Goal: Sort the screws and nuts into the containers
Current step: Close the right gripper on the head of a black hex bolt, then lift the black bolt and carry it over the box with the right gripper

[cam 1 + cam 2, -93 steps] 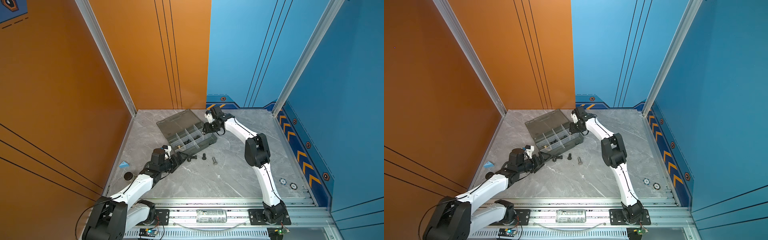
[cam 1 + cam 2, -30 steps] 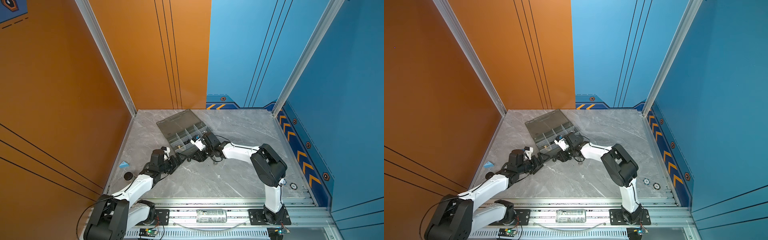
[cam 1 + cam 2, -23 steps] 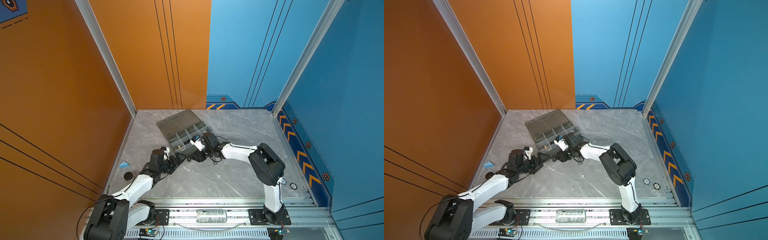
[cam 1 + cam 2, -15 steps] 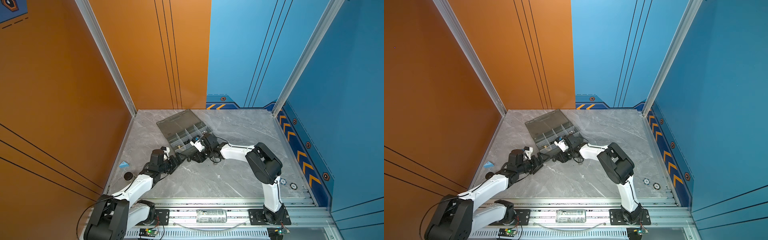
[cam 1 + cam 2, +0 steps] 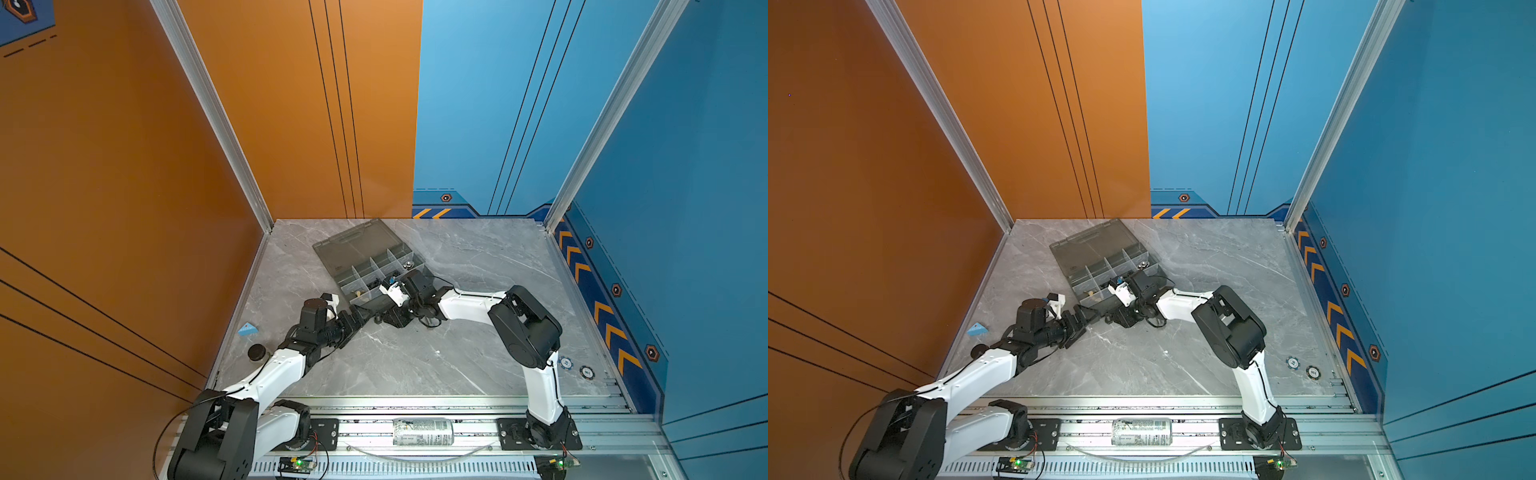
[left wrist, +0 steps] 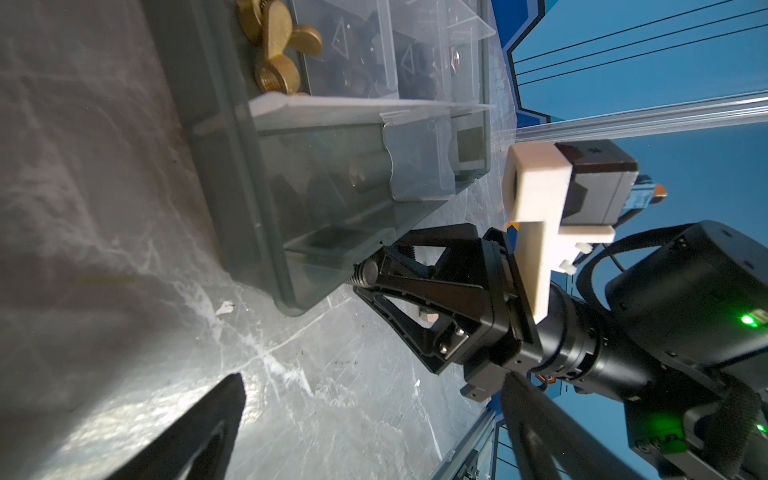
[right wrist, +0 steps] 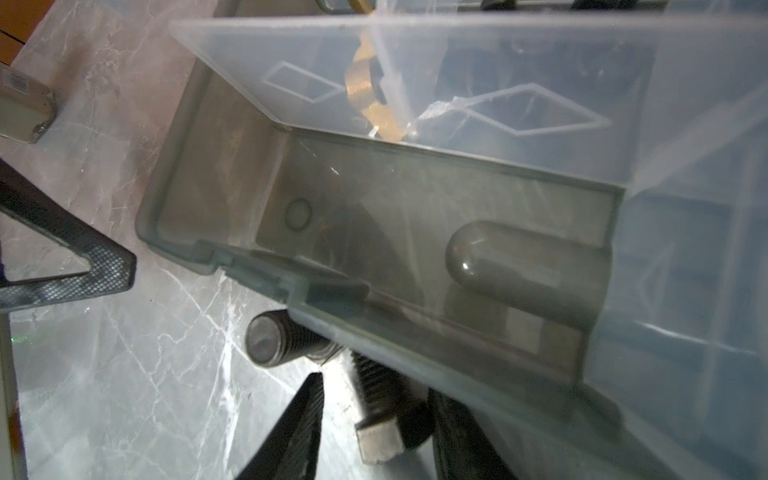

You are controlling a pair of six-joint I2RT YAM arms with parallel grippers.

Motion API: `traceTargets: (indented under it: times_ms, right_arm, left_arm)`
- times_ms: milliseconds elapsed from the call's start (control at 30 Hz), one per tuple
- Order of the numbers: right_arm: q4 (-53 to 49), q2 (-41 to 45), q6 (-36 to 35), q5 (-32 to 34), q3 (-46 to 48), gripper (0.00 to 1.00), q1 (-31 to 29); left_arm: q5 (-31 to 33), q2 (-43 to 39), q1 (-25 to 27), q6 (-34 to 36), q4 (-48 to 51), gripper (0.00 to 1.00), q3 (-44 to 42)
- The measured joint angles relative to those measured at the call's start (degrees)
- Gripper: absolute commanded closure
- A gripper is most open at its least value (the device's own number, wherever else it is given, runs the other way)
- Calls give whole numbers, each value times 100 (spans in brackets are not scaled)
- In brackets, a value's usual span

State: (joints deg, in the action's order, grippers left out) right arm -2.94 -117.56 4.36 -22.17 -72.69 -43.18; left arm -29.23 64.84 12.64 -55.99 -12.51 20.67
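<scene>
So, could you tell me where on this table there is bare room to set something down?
Crowded: the near edge of the organizer box, where left gripper, right gripper and loose screws meet. Bare marble lies between there and the front rail, and right of the box toward the blue wall.

top views bright, sharp, wrist views hazy, close parts blurred
</scene>
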Motion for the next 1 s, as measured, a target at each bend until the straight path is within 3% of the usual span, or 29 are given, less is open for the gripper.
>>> traceTargets:
  times_ms: [267, 733, 1000]
  right_arm:
    - [-7, 0, -122, 404, 0, 73, -105]
    - [-162, 66, -114, 450, 7, 100, -109]
    - [-780, 564, -153, 446, 234, 100, 9]
  left_arm:
    - [0, 0, 0, 0, 0, 2, -2]
    - [0, -33, -2, 0, 24, 2, -2]
    - [-2, -240, -70, 0, 109, 2, -2]
